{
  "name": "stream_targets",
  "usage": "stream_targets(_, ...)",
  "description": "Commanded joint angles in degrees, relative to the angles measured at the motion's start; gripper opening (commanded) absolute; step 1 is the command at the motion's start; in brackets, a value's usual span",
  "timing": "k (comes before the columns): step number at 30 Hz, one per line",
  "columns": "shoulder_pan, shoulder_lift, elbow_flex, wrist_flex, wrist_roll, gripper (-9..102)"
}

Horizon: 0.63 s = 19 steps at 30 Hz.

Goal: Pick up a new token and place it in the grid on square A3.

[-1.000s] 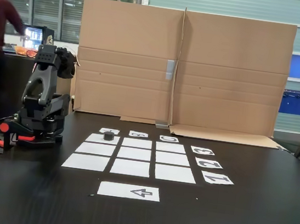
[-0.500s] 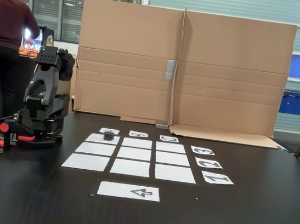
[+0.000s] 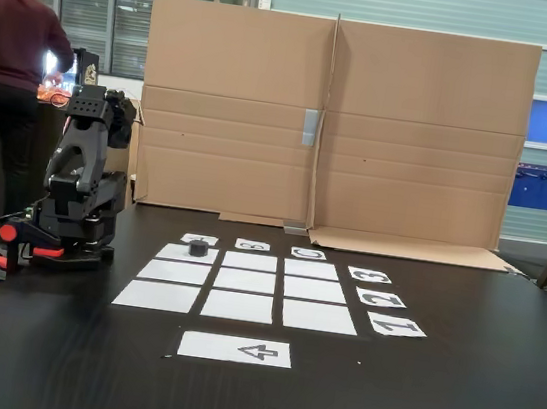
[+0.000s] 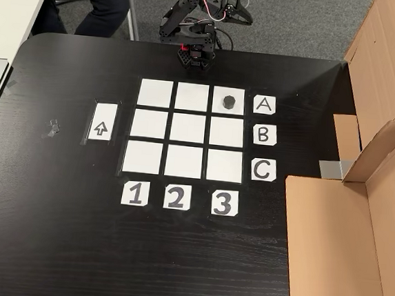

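Tall brown cardboard wall point(image 3: 330, 121) backs grid point(image 4: 189, 130) | small black puck token point(image 4: 228, 101) on square A3 point(image 4: 238, 94), well clear of folded arm's gripper point(image 4: 227, 2), jaws shut | person point(image 3: 3, 78) has stepped further into frame.

In the fixed view the token point(image 3: 198, 248) partly covers the "A" label point(image 3: 200, 239) behind it. The folded arm point(image 3: 81, 174) hides its own pincer there, and in the other view the pincer point(image 4: 231, 5) is seen shut. The person point(image 3: 3, 78) is cut by the frame's left edge
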<state>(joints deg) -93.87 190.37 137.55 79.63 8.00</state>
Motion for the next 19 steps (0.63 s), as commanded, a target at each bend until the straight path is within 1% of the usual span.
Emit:
stream_targets(1, -0.44, 0.18, 0.0, 0.09, 0.35, 0)
stream_targets(19, -0.35, 0.18, 0.88, -0.35, 0.35, 0)
